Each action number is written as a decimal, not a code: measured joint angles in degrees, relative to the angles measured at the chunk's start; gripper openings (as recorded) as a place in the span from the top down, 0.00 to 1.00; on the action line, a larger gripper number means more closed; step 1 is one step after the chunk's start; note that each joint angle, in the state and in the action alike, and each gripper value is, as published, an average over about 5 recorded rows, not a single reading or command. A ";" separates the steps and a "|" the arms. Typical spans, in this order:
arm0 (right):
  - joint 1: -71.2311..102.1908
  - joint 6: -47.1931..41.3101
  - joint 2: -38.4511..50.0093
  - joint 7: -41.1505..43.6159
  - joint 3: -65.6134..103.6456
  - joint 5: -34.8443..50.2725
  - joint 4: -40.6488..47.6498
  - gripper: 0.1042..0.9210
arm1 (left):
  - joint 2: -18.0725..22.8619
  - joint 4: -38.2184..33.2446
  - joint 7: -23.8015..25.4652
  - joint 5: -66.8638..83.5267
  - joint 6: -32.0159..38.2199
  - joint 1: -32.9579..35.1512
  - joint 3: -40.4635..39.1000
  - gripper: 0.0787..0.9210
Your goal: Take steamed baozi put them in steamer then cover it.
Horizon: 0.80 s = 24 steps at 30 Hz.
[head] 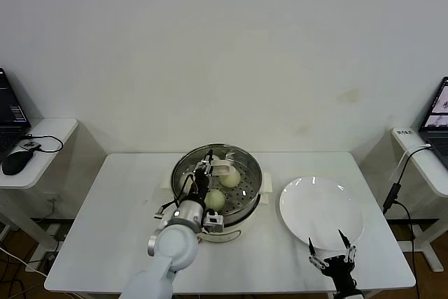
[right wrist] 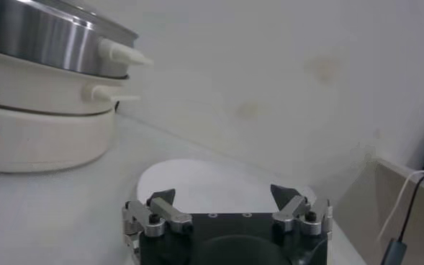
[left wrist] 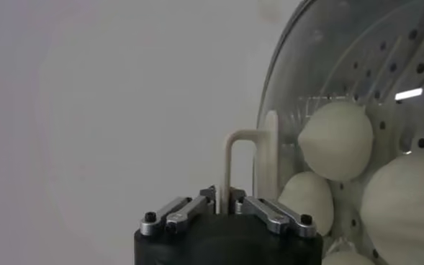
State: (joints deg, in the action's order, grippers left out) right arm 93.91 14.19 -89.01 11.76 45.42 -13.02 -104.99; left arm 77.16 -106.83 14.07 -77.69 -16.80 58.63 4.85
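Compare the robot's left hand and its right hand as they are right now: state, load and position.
The left hand is letting go of the cover's cream bar handle; the right hand is open and holds nothing. The left hand is over the steamer, where baozi lie; the right hand sits at the near table edge, beside the white plate. Both have the same black body with metal fingers.
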 measured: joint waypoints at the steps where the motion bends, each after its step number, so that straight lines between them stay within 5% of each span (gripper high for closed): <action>1: 0.03 0.01 -0.03 0.00 0.00 -0.07 0.02 0.12 | -0.20 -0.57 -0.14 0.15 0.02 0.41 0.14 0.54; 14: 0.24 0.25 0.09 0.00 -0.11 -0.71 0.97 0.12 | -5.17 -13.59 -3.69 9.71 1.55 11.75 4.44 0.13; 24: 1.31 0.46 1.03 0.19 -0.64 0.43 0.37 0.12 | -7.50 -19.00 -11.63 39.37 10.94 27.43 16.04 0.12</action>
State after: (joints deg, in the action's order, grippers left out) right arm 95.22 14.65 -87.97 11.95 44.78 -12.59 -104.63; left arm 69.66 -125.83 2.44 -38.32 -5.85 86.06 20.90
